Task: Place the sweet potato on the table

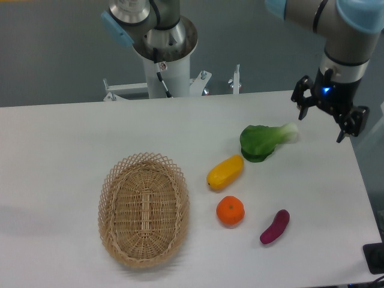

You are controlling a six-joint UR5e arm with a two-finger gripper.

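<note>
Jaws [329, 117] wide, empty, high over far corner; sweet potato [275, 226] on worktop [60, 156]; only risk: rolling toward near edge.

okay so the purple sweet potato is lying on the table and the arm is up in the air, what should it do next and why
Probably nothing more than retreat and stop. The sweet potato already lies on the table, right of the orange and outside the basket. The gripper hangs open and empty, high above the far right edge, well clear of it.
</note>
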